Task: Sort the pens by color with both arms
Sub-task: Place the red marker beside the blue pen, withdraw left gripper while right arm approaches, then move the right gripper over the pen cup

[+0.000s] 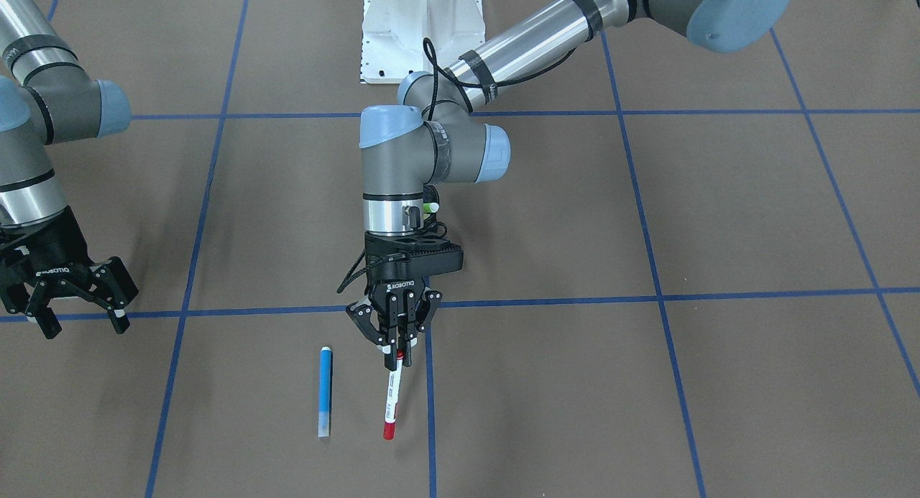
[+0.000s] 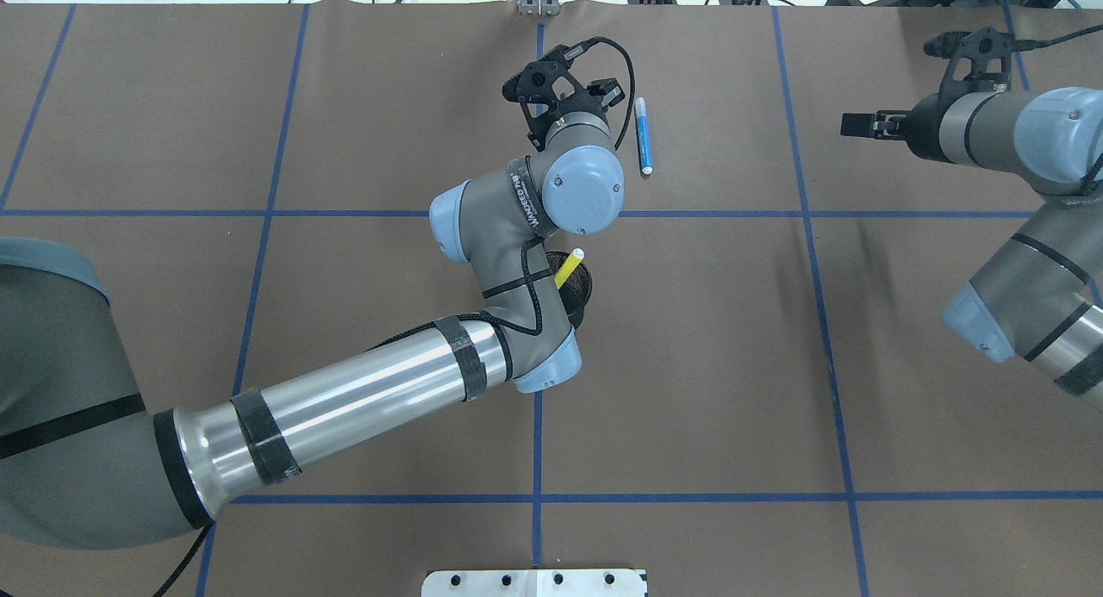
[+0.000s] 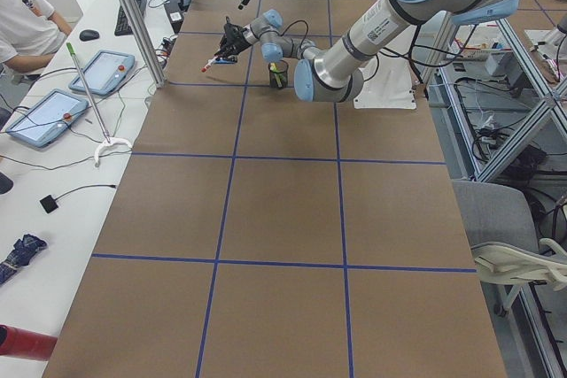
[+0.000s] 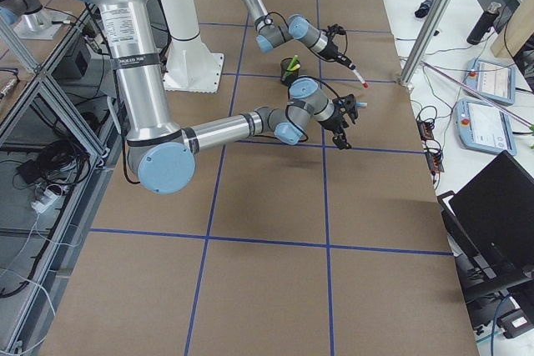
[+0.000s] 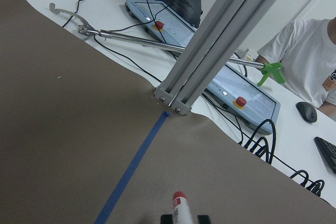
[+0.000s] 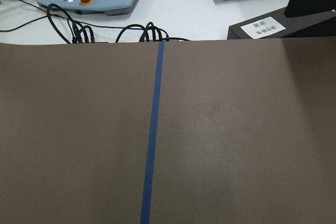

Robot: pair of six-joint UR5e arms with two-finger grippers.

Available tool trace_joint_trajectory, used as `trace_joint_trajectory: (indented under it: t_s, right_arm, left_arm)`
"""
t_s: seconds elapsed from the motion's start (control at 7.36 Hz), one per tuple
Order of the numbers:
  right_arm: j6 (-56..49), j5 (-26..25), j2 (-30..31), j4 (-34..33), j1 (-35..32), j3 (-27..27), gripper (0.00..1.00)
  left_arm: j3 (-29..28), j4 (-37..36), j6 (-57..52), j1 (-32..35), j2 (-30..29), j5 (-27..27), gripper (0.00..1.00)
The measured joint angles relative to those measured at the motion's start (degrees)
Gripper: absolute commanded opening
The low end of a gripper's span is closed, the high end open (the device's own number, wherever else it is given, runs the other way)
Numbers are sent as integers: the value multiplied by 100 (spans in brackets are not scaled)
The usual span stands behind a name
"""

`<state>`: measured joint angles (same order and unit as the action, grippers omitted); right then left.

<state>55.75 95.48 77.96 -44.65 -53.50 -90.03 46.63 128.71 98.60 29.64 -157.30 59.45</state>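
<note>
My left gripper (image 1: 397, 343) is shut on the red-and-white pen (image 1: 392, 401), which sticks out past the fingertips, red cap outward, tilted down over the table. The pen also shows in the left wrist view (image 5: 178, 209) between the fingertips (image 5: 167, 217). The blue pen (image 1: 325, 392) lies flat on the table just beside it, and shows in the overhead view (image 2: 643, 137). A yellow pen (image 2: 569, 268) stands in the black mesh cup (image 2: 582, 291) under my left forearm. A green pen tip (image 1: 431, 207) peeks out behind the wrist. My right gripper (image 1: 80, 320) is open and empty, well off to the side.
Brown table with blue tape grid lines (image 6: 153, 129). A metal frame post (image 5: 210, 40) stands at the far edge past my left gripper, with tablets and cables behind it. The white pedestal base (image 1: 420, 31) is at the robot's side.
</note>
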Motion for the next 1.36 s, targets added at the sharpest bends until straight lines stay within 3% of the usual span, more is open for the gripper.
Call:
trace_joint_trajectory:
  t_s: [0.27, 0.54, 0.82, 1.09, 1.36]
  right_arm:
    - [-2, 11, -10, 0, 10, 5, 100]
    - [128, 50, -75, -2, 145, -58, 100]
    - [1071, 208, -253, -65, 674, -259, 100]
    - [2151, 801, -903, -647, 1063, -402, 100]
    - [2571, 1607, -1568, -1466, 1178, -487, 100]
  left_arm:
    - [284, 4, -716, 1, 18, 281, 100]
    - [1051, -305, -1472, 138, 190, 907, 100]
    - [2424, -1185, -1673, 697, 771, 2486, 100]
    - [3668, -1622, -1756, 1482, 1688, 4190, 99]
    - [4162, -1788, -1904, 2304, 2322, 5688, 99]
